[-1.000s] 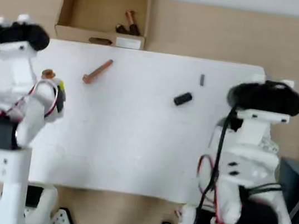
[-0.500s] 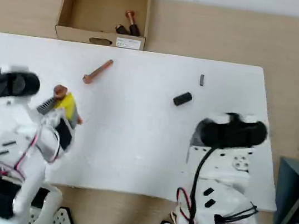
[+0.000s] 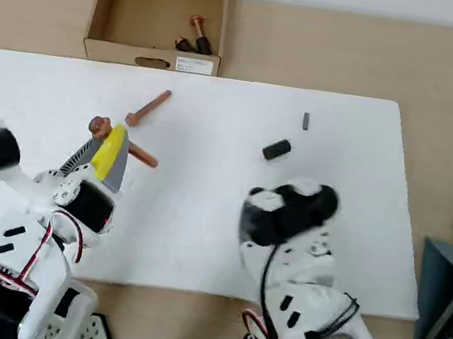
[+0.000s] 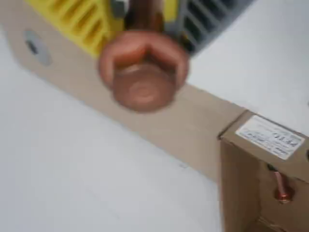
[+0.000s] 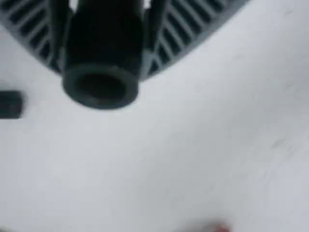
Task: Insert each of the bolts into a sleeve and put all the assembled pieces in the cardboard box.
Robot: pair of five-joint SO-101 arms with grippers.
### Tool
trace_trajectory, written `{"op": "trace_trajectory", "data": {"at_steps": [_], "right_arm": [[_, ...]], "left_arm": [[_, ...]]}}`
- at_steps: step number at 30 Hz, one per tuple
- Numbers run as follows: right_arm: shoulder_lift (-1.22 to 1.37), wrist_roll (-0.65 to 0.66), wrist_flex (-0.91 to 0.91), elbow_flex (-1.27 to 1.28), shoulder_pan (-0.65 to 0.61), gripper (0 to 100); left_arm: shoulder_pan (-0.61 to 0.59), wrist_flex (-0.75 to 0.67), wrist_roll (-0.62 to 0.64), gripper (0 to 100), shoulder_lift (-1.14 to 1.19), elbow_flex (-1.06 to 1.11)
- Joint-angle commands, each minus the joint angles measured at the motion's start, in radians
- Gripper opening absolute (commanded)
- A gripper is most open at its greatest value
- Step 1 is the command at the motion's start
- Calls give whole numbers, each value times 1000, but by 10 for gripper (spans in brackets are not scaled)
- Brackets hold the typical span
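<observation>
My left gripper [image 3: 102, 144], with one yellow and one grey finger, is shut on a copper bolt [image 3: 131, 150] above the left part of the white mat [image 3: 202, 217]. The left wrist view shows the bolt's hex head [image 4: 143, 72] end on, below the left gripper [image 4: 145, 14]. My right gripper [image 5: 104, 19] is shut on a black sleeve [image 5: 102, 63] whose open end faces the camera. A second bolt [image 3: 148, 108] and a second sleeve [image 3: 276, 150] lie loose on the mat. The cardboard box [image 3: 102, 6] beyond the mat holds assembled pieces [image 3: 197, 35].
A small grey piece [image 3: 305, 121] lies near the mat's far edge. The right arm's body [image 3: 288, 213] stands over the mat's near middle. The box's corner [image 4: 260, 145] is seen past the held bolt. A loose sleeve [image 5: 9, 104] lies beyond the held one.
Both arms have moved in toward each other. The left gripper carried its bolt to the right; the right arm swung left toward the mat's middle.
</observation>
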Motion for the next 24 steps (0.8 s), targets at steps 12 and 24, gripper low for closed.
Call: {"op": "trace_trajectory", "data": {"at_steps": [12, 24], "right_arm": [[-111, -2, -25, 48, -249, 9], [-113, 120, -71, 91, -309, 9]], "left_arm": [[250, -12, 32, 2, -8, -72], [269, -12, 32, 2, -8, -3]]}}
